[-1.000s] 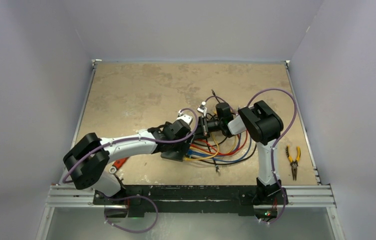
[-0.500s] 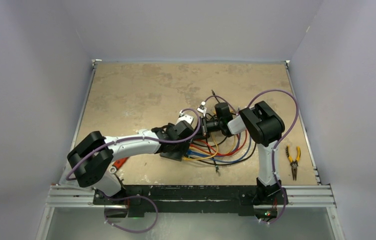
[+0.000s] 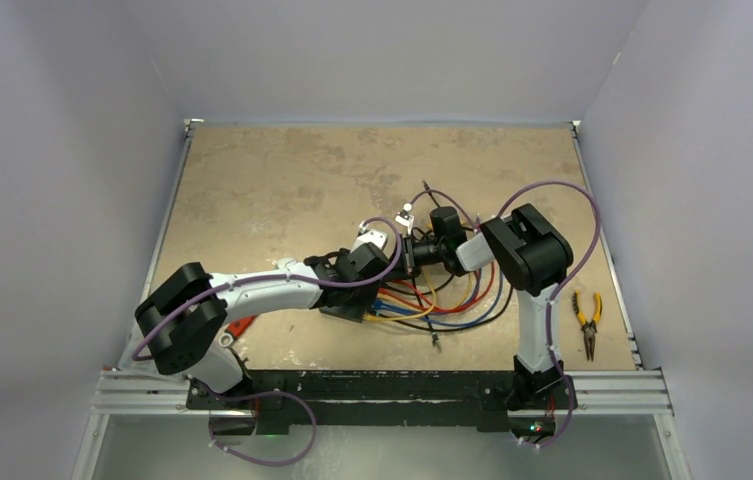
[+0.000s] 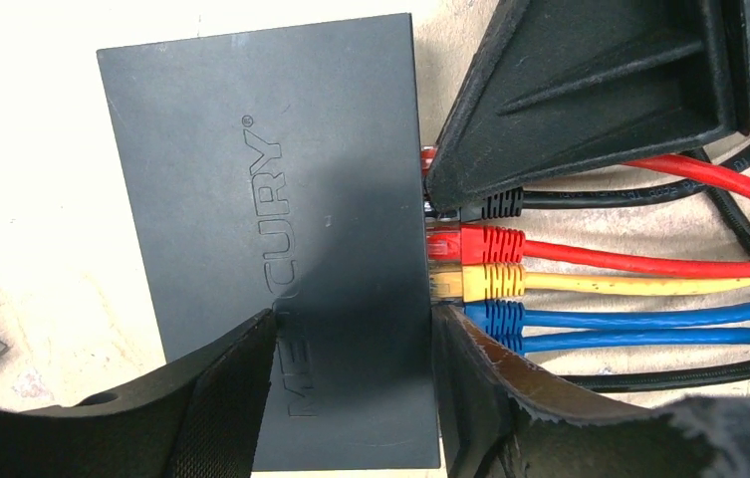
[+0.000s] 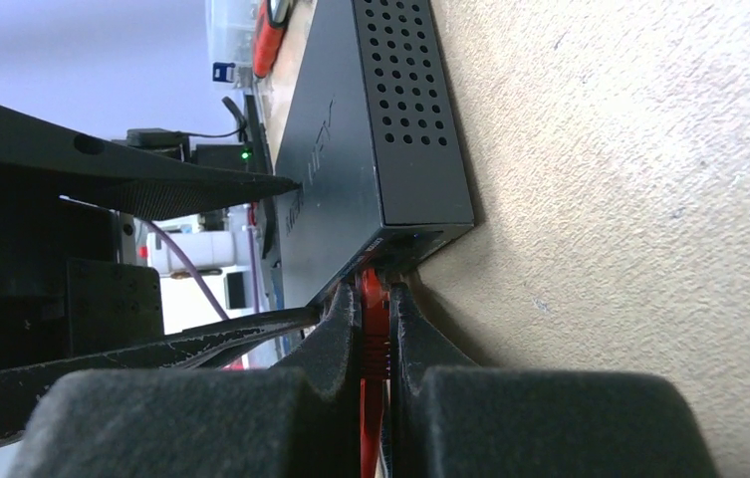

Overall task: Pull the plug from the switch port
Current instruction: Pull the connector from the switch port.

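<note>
The switch (image 4: 251, 199) is a flat matte black box lying on the table, and it also shows in the right wrist view (image 5: 390, 119). My right gripper (image 5: 374, 289) is shut on a red plug (image 5: 374, 324) seated in the end port. In the left wrist view one of its fingers (image 4: 590, 90) covers that plug. My left gripper (image 4: 356, 329) is open over the switch's near end. One fingertip (image 4: 241, 368) lies over the top face and the other (image 4: 470, 368) sits by the port edge. From above, both grippers meet at the switch (image 3: 344, 305).
Black, red, yellow and blue plugs (image 4: 480, 264) fill the neighbouring ports, and their cables (image 3: 442, 300) loop toward the front. Yellow-handled pliers (image 3: 586, 320) lie at the right edge. A red tool (image 3: 240, 325) lies by the left arm.
My left gripper's jaws have narrowed over the switch and the left arm has shifted slightly toward it. The right gripper has stayed shut on the red plug.
</note>
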You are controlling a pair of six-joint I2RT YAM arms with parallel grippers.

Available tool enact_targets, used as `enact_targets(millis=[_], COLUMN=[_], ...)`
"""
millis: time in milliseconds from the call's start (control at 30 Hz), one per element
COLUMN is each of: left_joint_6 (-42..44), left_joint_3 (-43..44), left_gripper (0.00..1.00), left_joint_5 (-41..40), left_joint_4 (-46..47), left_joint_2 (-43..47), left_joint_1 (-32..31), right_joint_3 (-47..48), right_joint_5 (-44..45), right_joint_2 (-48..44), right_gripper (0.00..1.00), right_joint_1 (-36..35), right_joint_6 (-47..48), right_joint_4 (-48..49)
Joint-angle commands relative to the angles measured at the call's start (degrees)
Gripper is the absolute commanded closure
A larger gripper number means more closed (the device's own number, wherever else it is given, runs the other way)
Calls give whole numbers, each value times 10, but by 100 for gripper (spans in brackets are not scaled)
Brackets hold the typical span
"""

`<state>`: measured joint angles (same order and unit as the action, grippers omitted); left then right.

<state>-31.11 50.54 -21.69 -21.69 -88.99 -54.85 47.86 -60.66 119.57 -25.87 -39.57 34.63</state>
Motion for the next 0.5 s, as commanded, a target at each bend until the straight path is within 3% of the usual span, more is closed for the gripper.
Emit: enact_targets(millis=[0, 467], left_joint_6=[-11, -16], left_joint_3=[-31, -37], left_gripper=[46, 50], left_joint_5=[-83, -72], left_joint_4=[-68, -68], left_joint_2=[-19, -28], left_joint_1=[29, 41], right_joint_3=[-36, -54], right_joint_5=[40, 66], right_joint_2=[-7, -58], right_gripper=[100, 100], right_joint_1=[-1, 17], right_joint_6=[80, 122], right_joint_4=[-52, -104])
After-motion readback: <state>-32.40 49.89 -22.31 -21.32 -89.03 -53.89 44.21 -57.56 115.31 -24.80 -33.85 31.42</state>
